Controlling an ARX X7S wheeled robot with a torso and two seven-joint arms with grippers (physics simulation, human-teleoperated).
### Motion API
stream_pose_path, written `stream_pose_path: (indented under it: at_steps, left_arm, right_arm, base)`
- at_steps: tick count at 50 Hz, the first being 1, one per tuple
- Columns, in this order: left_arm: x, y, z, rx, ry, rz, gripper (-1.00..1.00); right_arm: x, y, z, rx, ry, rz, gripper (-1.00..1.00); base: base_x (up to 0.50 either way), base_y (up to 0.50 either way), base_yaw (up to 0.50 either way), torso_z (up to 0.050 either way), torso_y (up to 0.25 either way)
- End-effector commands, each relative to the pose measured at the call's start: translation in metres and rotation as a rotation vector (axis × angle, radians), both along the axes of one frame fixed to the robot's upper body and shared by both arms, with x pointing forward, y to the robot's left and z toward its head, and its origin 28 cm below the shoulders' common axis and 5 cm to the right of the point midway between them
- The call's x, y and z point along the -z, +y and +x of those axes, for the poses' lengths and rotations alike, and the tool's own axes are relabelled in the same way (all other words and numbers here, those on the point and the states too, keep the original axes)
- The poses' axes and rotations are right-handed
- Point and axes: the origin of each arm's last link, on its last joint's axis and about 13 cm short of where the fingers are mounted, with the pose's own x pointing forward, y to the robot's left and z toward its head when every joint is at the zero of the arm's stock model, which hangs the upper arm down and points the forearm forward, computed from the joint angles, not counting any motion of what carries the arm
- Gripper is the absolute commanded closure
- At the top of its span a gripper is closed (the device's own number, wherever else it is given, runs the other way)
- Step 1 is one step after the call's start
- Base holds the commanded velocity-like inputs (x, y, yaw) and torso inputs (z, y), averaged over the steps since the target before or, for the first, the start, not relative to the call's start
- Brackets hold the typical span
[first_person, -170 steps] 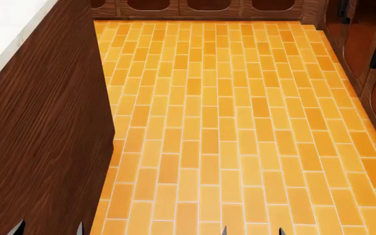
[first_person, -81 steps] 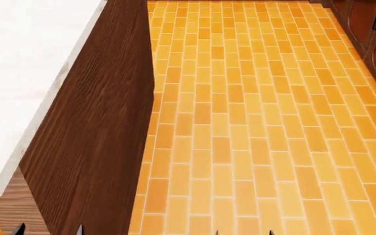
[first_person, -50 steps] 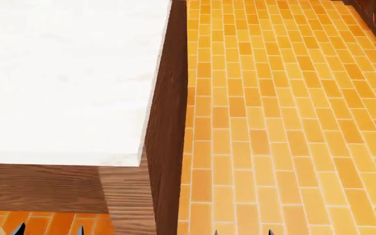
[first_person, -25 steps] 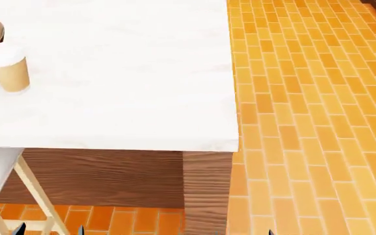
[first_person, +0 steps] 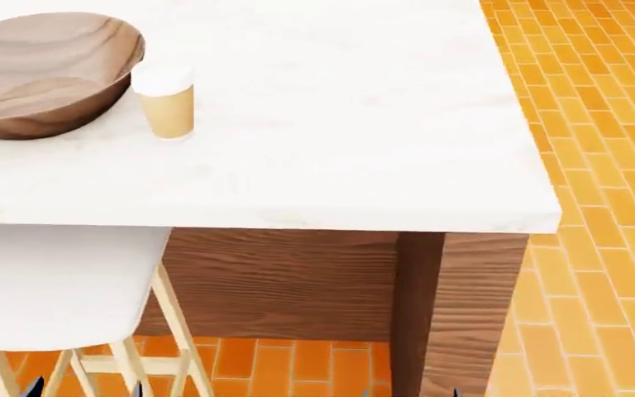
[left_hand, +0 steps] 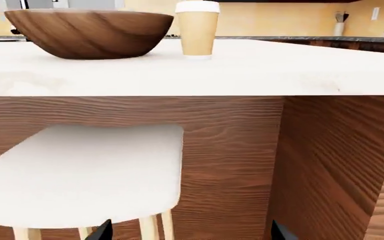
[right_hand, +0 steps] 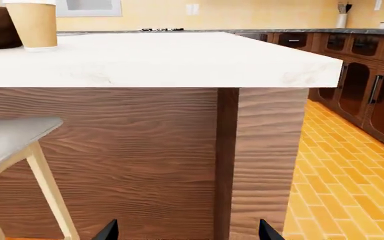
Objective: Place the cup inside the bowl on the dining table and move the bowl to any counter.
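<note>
At the dining table (first_person: 329,107), the robot's sideways move to the left brought bowl (first_person: 44,73) and cup (first_person: 166,102) into view, untouched; both grippers' fingertips stood apart, empty.

In the head view the bowl (first_person: 44,73) is sitting on the table (first_person: 329,157) at the upper left of the frame. The cup (first_person: 166,102) is standing upright just beside it to the right, outside it. A stool (first_person: 53,285) is standing at the lower left, partly under the table's near edge. The floor (first_person: 594,165) is filling the right side.
</note>
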Motion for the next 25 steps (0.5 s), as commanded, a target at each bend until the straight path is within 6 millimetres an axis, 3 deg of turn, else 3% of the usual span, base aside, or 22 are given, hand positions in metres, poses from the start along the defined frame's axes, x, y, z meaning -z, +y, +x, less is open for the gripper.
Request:
stream_pose_path:
  at_steps: [1, 25]
  left_arm:
    - [0.0005, 0.0001, -0.0007, 0.001, 0.002, -0.001, -1.00]
    - [-0.0002, 0.0000, -0.0001, 0.003, 0.000, 0.002, -1.00]
  right_arm:
    - [0.0003, 0.0001, -0.0002, -0.001, 0.001, -0.002, -1.00]
    - [-0.0004, -0.0004, 0.0003, 0.004, -0.007, -0.013, -1.00]
  base:
    - [-0.09, 0.50, 0.00, 0.000, 0.000]
    - [-0.01, 0.50, 0.00, 0.000, 0.000]
